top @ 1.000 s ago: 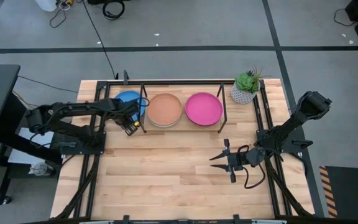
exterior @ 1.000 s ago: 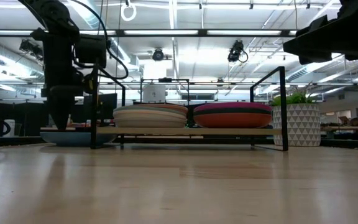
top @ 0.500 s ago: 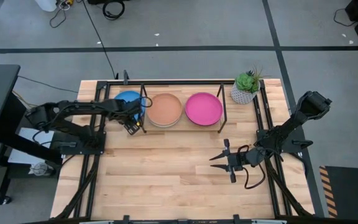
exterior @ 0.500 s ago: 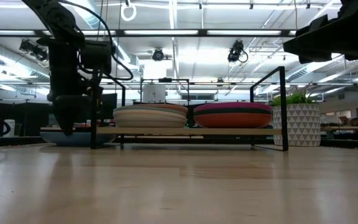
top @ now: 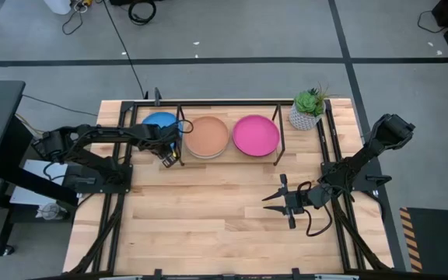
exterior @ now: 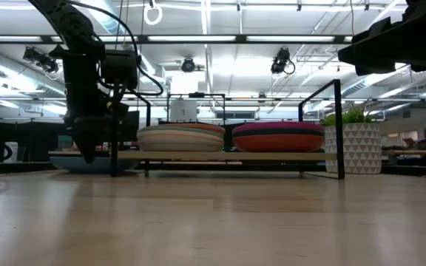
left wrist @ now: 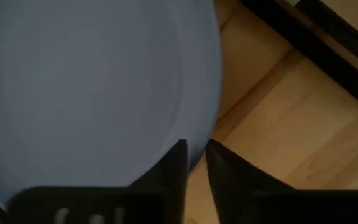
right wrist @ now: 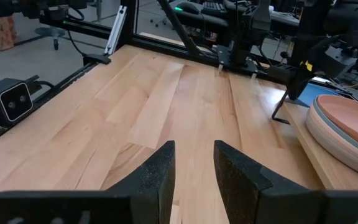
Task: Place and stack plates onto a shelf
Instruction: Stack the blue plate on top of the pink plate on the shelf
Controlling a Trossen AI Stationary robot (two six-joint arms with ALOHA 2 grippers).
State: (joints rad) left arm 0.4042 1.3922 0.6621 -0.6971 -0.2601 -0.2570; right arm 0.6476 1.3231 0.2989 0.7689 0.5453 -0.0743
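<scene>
Left gripper [top: 169, 158] nearer shelf [top: 278, 145] post

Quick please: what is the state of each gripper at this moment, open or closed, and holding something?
Left gripper: fingers nearly shut at the rim of the blue plate; a real grip cannot be told.
Right gripper: open, holding nothing, over the tabletop.

Two plate stacks are sitting on the shelf [top: 228, 158], one blue plate [top: 160, 122] is lying at its end, one potted plant [top: 307, 109], two arms.
</scene>
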